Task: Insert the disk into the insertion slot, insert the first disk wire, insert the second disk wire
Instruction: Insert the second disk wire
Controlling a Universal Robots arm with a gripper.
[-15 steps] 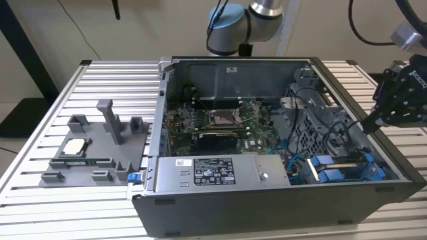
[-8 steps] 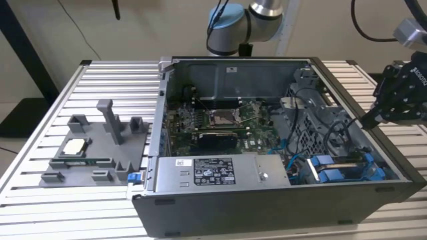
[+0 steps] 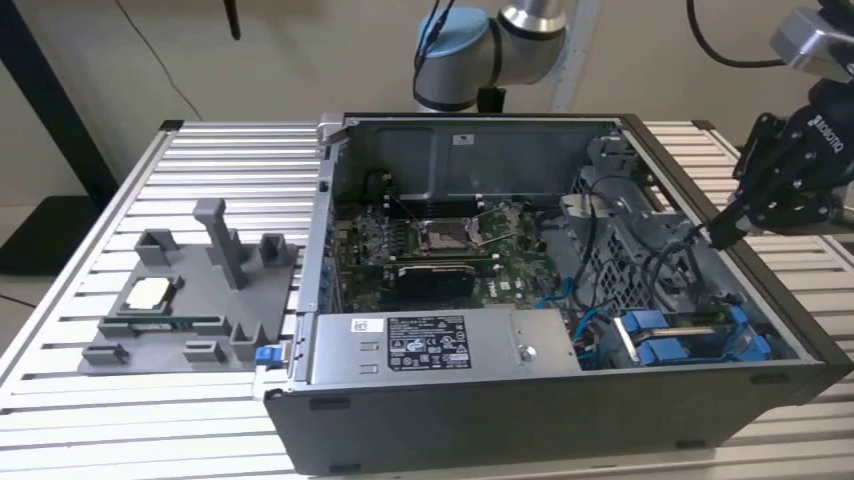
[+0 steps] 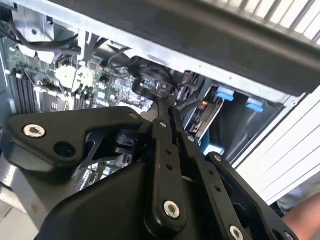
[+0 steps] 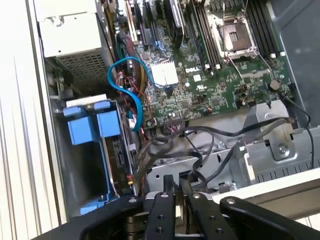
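One open computer case (image 3: 534, 420) on slatted table (image 3: 134, 420), beige wall (image 3: 267, 70) behind; hand (image 3: 727, 235) closed, hold unclear.

The claw (image 3: 727, 235) is held over the wall of the case (image 3: 534, 430) on the exterior view's right. Just beneath its tip, a bundle of wires (image 5: 160, 141) is draped beside a metal cage (image 5: 270, 155). The insertion slot (image 3: 681, 338) is set lower than the claw and nearer the camera (in the case's corner), apart from it. To the exterior view's left of the claw the processor socket (image 3: 442, 236) is seated on the board, with the power supply (image 3: 427, 345) in front of that. Further left, outside the case, a fixture tray (image 3: 187, 300) is laid on the table (image 3: 54, 420).
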